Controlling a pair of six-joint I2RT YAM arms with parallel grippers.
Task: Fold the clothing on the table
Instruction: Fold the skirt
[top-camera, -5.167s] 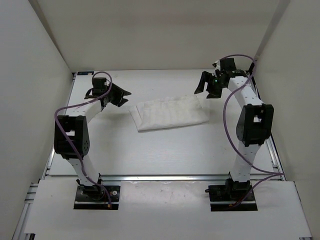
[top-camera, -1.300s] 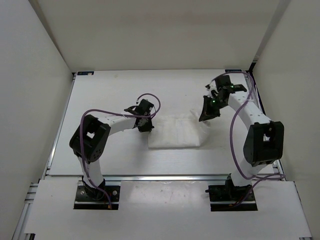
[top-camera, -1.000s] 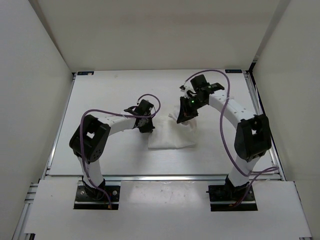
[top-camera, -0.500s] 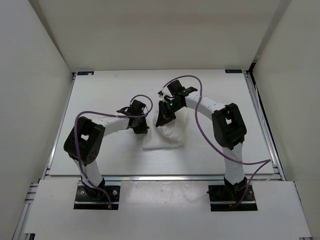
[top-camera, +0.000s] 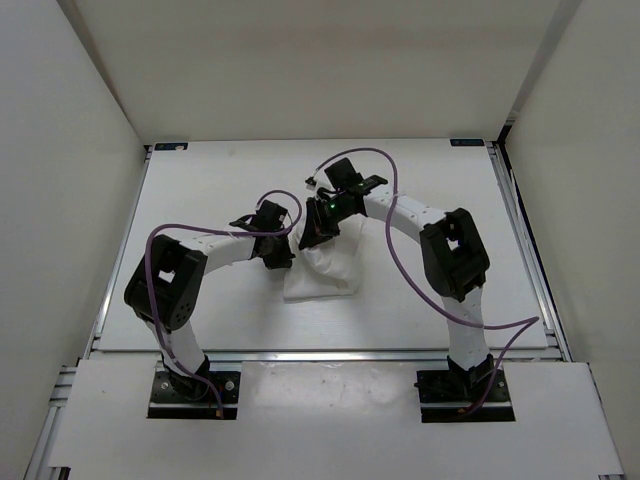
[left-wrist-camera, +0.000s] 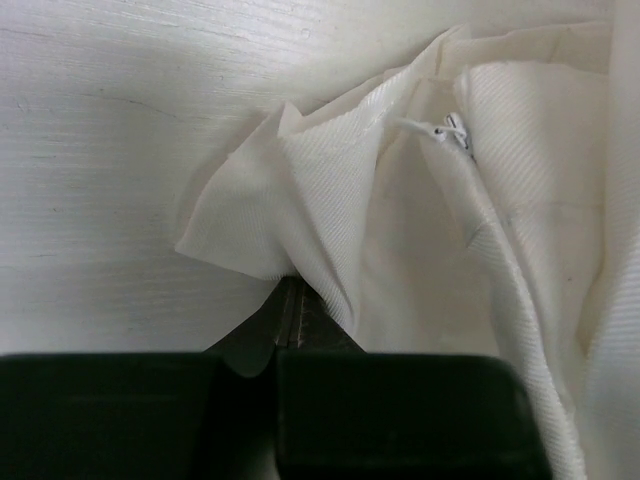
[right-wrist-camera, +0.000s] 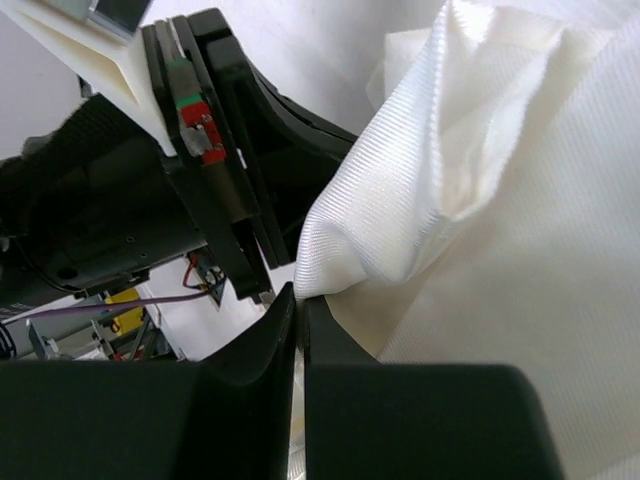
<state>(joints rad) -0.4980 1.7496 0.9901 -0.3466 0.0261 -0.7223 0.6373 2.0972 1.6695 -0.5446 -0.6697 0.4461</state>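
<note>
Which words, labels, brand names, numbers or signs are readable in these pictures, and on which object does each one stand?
No readable text in any view.
clothing: plain white, no printed label.
blue corner marks on the table: plain colour, no letters.
red and green board on the left hand: any marking is too small to read.

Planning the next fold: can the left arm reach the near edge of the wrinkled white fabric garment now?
Probably yes: that edge of the garment lies bare close by the left arm, though its jaws, shut on fabric, must release.
</note>
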